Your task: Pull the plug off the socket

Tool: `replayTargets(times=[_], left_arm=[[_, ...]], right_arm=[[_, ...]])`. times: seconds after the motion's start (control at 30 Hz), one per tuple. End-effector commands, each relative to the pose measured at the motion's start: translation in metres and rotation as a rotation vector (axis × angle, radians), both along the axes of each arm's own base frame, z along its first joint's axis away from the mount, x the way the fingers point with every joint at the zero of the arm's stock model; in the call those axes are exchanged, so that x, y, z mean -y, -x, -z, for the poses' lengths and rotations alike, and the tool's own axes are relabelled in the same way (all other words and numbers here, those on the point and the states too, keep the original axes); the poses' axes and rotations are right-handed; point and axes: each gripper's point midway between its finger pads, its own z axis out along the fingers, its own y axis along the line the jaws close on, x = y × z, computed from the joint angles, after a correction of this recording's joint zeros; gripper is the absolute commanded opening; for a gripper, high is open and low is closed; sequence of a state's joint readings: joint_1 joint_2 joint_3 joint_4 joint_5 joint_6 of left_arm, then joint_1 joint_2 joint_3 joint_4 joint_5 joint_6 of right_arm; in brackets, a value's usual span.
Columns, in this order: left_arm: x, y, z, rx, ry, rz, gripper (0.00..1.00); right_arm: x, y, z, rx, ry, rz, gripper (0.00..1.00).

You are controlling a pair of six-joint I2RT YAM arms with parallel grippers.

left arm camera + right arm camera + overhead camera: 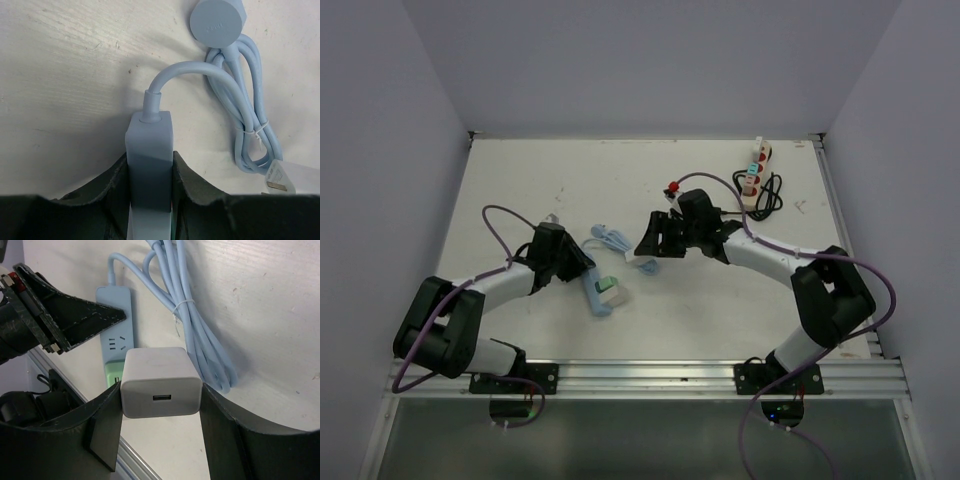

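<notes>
A light blue power strip (pixel 598 294) lies on the white table, with a green plug (pixel 613 290) in its near end. My left gripper (pixel 584 272) is shut on the strip's cable end (pixel 149 150). My right gripper (pixel 642 258) is shut on a white USB charger plug (pixel 161 382) and holds it clear of the strip (pixel 116 315), whose socket holes show bare behind it. The charger's prongs show at the lower right of the left wrist view (pixel 292 180). The strip's blue cable (pixel 250 100) lies coiled beside it, ending in a round plug (pixel 217 22).
A white power strip with coloured switches (pixel 757 168) and a black cable (pixel 772 195) lie at the back right. A small red object (pixel 672 188) sits behind the right wrist. Grey walls enclose the table on three sides.
</notes>
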State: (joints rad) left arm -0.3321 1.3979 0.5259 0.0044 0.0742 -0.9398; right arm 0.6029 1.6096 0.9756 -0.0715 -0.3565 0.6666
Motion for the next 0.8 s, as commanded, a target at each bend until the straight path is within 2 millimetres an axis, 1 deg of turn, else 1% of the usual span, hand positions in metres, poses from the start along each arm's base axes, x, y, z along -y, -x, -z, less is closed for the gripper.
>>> replayTargets(times=[0.0, 0.07, 0.1, 0.17, 0.2, 0.23, 0.27, 0.3, 0.33, 0.4, 0.47, 0.5, 0.53, 0.6, 0.67, 0.77], left_arm=[[-0.037, 0.034, 0.039, -0.147, -0.171, -0.033, 0.00], [-0.034, 0.031, 0.035, -0.134, -0.158, -0.024, 0.00], [-0.033, 0.031, 0.033, -0.129, -0.152, -0.020, 0.00], [-0.031, 0.028, 0.030, -0.120, -0.144, -0.015, 0.00], [-0.031, 0.027, 0.029, -0.114, -0.143, -0.018, 0.00], [-0.026, 0.028, 0.027, -0.115, -0.118, -0.001, 0.00], [-0.025, 0.029, 0.028, -0.115, -0.113, 0.003, 0.00], [-0.024, 0.028, 0.026, -0.107, -0.108, 0.004, 0.00], [-0.022, 0.028, 0.024, -0.104, -0.096, 0.011, 0.00], [-0.020, 0.028, 0.022, -0.092, -0.086, 0.017, 0.00], [-0.018, 0.027, 0.021, -0.082, -0.076, 0.026, 0.00], [-0.017, 0.027, 0.019, -0.076, -0.069, 0.030, 0.00], [-0.015, 0.027, 0.018, -0.073, -0.057, 0.037, 0.00], [-0.013, 0.026, 0.015, -0.061, -0.048, 0.047, 0.00], [-0.012, 0.026, 0.014, -0.055, -0.044, 0.054, 0.00], [-0.012, 0.026, 0.012, -0.041, -0.047, 0.058, 0.00]], right_arm=[[0.000, -0.001, -0.020, 0.040, -0.005, -0.028, 0.00], [0.003, -0.004, -0.035, 0.076, 0.006, -0.027, 0.00], [0.007, -0.007, -0.049, 0.109, -0.006, -0.018, 0.00], [0.014, -0.010, -0.064, 0.142, -0.011, -0.002, 0.00], [0.021, -0.014, -0.076, 0.164, -0.019, 0.020, 0.00], [0.027, -0.016, -0.081, 0.178, -0.012, 0.032, 0.00], [0.039, -0.024, -0.083, 0.196, 0.012, 0.075, 0.00], [0.050, -0.025, -0.081, 0.192, 0.048, 0.103, 0.00], [0.059, -0.029, -0.088, 0.219, 0.070, 0.124, 0.00], [0.089, -0.040, -0.084, 0.229, 0.129, 0.226, 0.00], [0.108, -0.042, -0.078, 0.218, 0.138, 0.294, 0.00], [0.122, -0.046, -0.073, 0.210, 0.144, 0.339, 0.00], [0.129, -0.047, -0.063, 0.202, 0.144, 0.367, 0.00], [0.137, -0.049, -0.053, 0.197, 0.150, 0.400, 0.00], [0.138, -0.049, -0.038, 0.170, 0.155, 0.403, 0.00], [0.139, -0.053, -0.023, 0.139, 0.174, 0.420, 0.00]])
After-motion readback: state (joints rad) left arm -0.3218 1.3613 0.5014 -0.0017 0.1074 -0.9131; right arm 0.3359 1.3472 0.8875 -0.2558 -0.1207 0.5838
